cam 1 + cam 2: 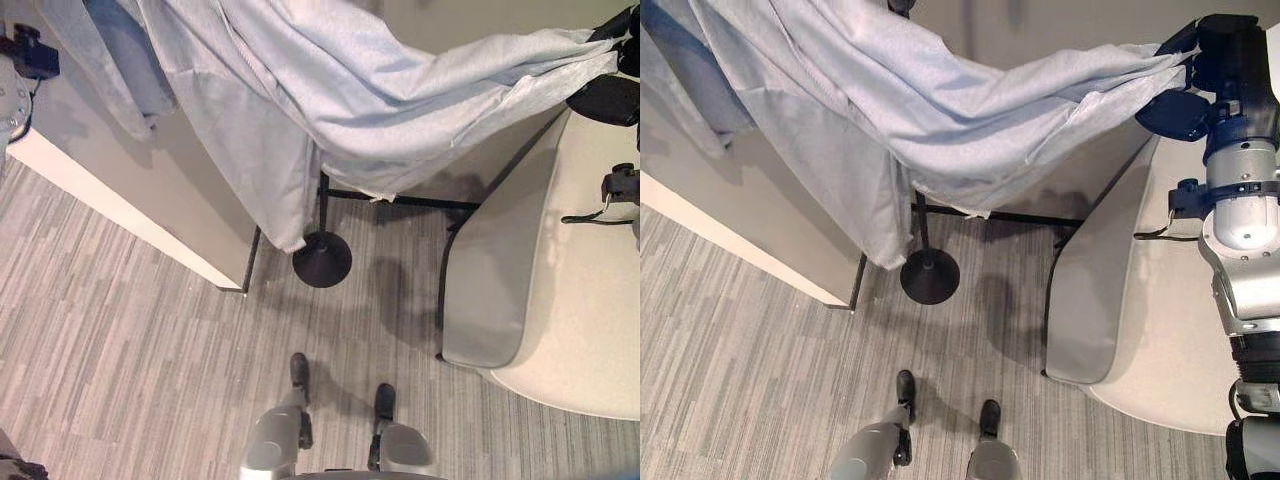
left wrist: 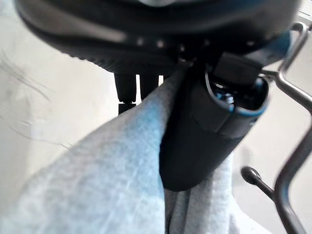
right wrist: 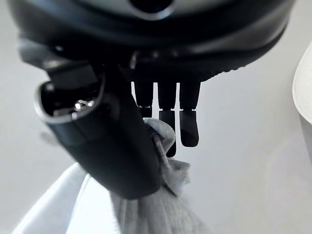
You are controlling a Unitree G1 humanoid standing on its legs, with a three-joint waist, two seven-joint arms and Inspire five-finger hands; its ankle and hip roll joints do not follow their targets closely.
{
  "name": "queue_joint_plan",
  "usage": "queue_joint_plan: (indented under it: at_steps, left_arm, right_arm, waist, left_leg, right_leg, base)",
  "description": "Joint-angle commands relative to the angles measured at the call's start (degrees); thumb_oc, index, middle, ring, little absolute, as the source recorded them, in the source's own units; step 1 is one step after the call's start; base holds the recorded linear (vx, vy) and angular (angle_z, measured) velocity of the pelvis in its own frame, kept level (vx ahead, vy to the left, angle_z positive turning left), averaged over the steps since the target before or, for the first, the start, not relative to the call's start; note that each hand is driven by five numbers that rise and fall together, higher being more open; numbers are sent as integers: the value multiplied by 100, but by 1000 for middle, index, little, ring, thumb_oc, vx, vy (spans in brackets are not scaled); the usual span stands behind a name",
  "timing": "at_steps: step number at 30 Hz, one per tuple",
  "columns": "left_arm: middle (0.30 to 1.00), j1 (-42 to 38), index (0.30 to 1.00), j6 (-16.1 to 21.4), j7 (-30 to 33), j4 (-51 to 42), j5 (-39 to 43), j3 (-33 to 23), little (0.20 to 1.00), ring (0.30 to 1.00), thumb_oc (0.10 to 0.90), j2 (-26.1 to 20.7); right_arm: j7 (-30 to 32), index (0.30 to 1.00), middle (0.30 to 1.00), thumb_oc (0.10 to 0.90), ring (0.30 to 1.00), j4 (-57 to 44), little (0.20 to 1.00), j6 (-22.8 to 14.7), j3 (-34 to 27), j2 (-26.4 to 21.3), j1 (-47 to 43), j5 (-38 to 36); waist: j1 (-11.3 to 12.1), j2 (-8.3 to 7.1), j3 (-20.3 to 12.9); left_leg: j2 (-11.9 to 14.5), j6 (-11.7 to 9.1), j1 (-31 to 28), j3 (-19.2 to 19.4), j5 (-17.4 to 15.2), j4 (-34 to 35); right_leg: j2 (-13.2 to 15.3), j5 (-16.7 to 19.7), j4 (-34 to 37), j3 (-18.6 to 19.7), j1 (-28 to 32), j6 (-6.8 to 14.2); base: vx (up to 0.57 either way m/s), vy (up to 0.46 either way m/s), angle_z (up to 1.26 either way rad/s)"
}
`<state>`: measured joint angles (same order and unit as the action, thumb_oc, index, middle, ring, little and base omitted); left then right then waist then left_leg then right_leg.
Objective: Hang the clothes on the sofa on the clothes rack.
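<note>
Right hand [image 1: 1200,70] is clamped on 1 end of the pale grey-blue garment [image 1: 970,110], cloth pinched betw. thumb and fingers [image 3: 187,122], held up over the edge of the sofa [image 1: 1160,330]. Left hand [image 2: 209,126] is likewise pinched on cloth at the other end, w/ a metal hook of the clothes rack [image 2: 292,161] just beside it. Garment is stretched as a sagging span betw. both hands, off the sofa, hanging over the rack's round black base [image 1: 930,277] and the wall's dark skirting strip.

Risks, as judged: a thin pinch grip may be lost if the span is pulled tighter, and cloth would be dropped to the floor [image 1: 130,350]. Hem could be snagged on the rack's hooks if dragged sideways. If only 1 end is released on the rack, wt. of the hanging side may slide it off.

Around: pale wall panel [image 1: 120,190] w/ a dark edge strip at left, close beside the base; sofa tight at right. Little room is left for swinging the cloth.
</note>
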<state>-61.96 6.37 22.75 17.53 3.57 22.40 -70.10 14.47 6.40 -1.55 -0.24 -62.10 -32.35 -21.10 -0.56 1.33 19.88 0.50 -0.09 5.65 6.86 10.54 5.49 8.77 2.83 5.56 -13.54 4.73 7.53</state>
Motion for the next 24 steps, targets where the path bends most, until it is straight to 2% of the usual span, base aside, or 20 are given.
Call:
queue_joint_plan:
  at_steps: [1,6,11,18,20,24]
  left_arm:
    - [300,15,300,266,375,312,-162,-586,300,300,400,80]
    - [300,-115,300,307,435,160,-129,-547,300,300,400,59]
    - [300,-476,300,434,570,-192,-126,-413,300,300,400,-43]
    - [300,-1321,300,480,717,-133,-65,196,300,300,400,-10]
    - [300,-1461,300,495,736,-156,-56,272,300,300,400,16]
    - [300,-2021,300,495,750,144,-30,770,300,300,400,104]
  right_arm:
    - [330,300,300,400,300,16,300,-664,-296,-7,-281,-114]
    - [480,300,300,400,300,21,300,-793,-150,-229,-806,-141]
    - [785,300,300,400,300,195,300,-976,233,-709,-1895,-92]
    - [1136,300,300,400,300,923,300,-963,1306,-1010,-3528,-2]
    - [1250,300,300,400,300,1020,300,-983,1385,-1031,-3789,8]
    - [1328,300,300,400,300,1681,300,-847,2223,-1062,-4776,149]
  waist:
    - [83,-290,-1597]
    - [99,-314,-1654]
    - [153,-362,-1781]
    - [189,-381,-1876]
    - [191,-379,-1905]
    - [229,-419,-1947]
  left_leg:
    - [158,-347,-1069,258,-1486,-49]
    - [215,-391,-1123,258,-1466,-49]
    - [285,-446,-1163,244,-1438,-49]
    - [296,-484,-1222,239,-1433,-49]
    - [296,-481,-1231,230,-1439,-49]
    - [296,-488,-1252,230,-1446,-49]
  right_leg:
    - [309,-317,-69,-181,393,407]
    - [249,-366,-61,-181,448,365]
    - [180,-413,-56,-203,485,328]
    - [156,-403,-57,-236,559,323]
    - [155,-405,-57,-248,577,324]
    - [161,-399,-56,-280,585,337]
  base:
    - [-17,-33,5]
    - [-16,-26,2]
    - [-8,-26,2]
    - [0,0,0]
    - [0,0,0]
    - [3,-1,1]
